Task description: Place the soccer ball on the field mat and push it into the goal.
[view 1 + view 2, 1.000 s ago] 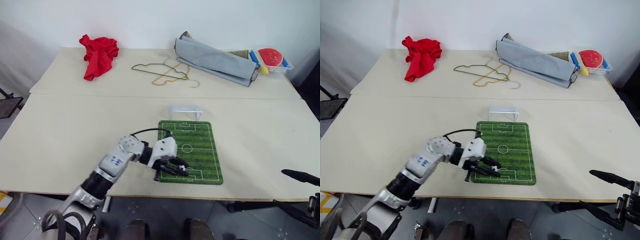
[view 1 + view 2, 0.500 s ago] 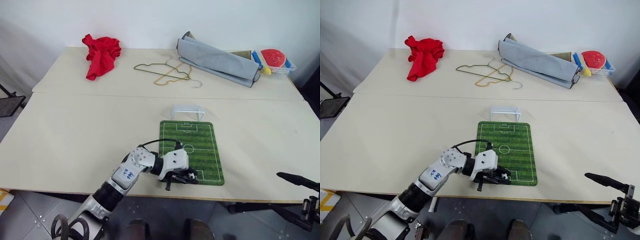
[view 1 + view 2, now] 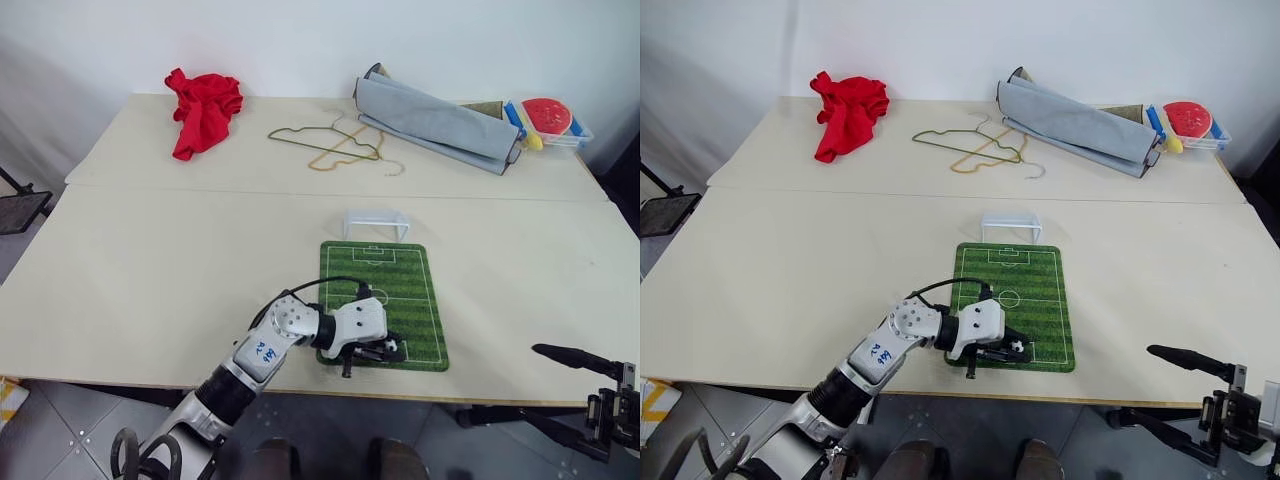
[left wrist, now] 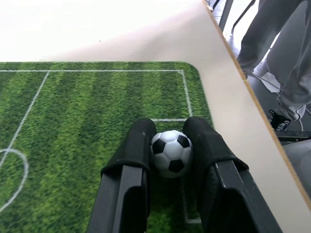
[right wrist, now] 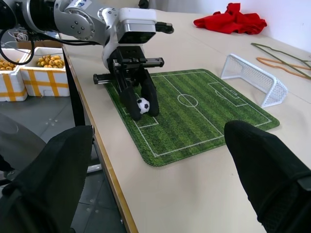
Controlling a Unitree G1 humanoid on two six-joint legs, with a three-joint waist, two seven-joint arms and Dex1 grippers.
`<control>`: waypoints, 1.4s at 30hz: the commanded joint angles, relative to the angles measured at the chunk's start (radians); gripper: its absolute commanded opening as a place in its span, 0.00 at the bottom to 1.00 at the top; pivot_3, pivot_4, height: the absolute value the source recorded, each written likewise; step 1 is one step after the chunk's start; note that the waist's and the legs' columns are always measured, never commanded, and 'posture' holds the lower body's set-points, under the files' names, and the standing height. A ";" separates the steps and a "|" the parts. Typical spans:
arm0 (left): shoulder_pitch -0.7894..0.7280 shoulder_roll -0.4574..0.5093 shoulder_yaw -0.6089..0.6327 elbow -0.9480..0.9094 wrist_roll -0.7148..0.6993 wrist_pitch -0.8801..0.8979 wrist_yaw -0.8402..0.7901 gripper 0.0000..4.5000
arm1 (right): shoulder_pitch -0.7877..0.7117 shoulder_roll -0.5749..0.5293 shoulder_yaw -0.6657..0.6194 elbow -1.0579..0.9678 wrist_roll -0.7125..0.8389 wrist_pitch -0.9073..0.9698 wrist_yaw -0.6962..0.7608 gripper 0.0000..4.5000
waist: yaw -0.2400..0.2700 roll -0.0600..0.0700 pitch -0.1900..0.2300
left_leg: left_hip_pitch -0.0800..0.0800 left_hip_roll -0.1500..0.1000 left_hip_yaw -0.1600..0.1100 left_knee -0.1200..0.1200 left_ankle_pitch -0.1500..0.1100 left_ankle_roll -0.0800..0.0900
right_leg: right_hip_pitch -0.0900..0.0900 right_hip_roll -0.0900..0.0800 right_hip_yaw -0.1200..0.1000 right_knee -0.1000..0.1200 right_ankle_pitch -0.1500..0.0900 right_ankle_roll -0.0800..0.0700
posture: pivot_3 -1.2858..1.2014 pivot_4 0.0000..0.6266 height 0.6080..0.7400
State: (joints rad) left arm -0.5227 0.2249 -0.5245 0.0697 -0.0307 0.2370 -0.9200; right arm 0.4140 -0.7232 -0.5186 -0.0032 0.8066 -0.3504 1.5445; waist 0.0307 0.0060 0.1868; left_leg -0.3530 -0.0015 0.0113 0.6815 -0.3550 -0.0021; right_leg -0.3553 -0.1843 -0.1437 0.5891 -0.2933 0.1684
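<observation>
While the left claw (image 4: pixel 170 145) is reaching over the near end of the mat (image 3: pixel 400 290), its two black fingers (image 4: pixel 133 155) are closing on the ball (image 4: pixel 171 153), one pad pressing each side, so the claw is gripping the ball at a narrow opening. The ball is sitting low over the grass print, by the near penalty box, close to the near edge of the table (image 3: pixel 150 260); whether it is touching the mat cannot be told. The right claw (image 5: pixel 160 170) is held above the near edge of the table at the right, one finger over the table top and the other out past the edge, its fingers (image 5: pixel 265 165) standing wide apart with nothing between them. The goal (image 3: pixel 376 222) is standing just past the mat's far end, its mouth facing the mat, with nothing inside. On the far part of the table, a red cloth (image 3: pixel 203 108) is lying at the left, wire hangers (image 3: pixel 330 148) are lying in the middle, a grey folded bag (image 3: pixel 435 122) is lying to the right, and a clear tray (image 3: pixel 560 125) at the far right is holding a red round thing (image 3: pixel 547 112) and a yellow piece (image 3: pixel 535 142).
</observation>
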 commanded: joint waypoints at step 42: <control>0.294 0.408 0.364 -0.369 -0.362 -0.057 -0.343 0.49 | -0.108 0.044 -0.015 -0.023 -0.054 0.086 0.000 1.00 | -0.006 0.002 0.000 | 0.000 0.000 0.000 0.000 -0.001 0.001 | 0.000 0.000 0.001 0.000 0.000 0.000 | 0.52 0.24 1.00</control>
State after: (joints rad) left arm -0.2583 0.6161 -0.1660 -0.2224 -0.3789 0.1869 -1.2562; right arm 0.3109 -0.6831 -0.5164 -0.0530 0.7466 -0.2390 1.5070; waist 0.0244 0.0079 0.1869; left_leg -0.3524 -0.0012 0.0115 0.6815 -0.3560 -0.0013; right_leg -0.3554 -0.1843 -0.1424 0.5894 -0.2931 0.1683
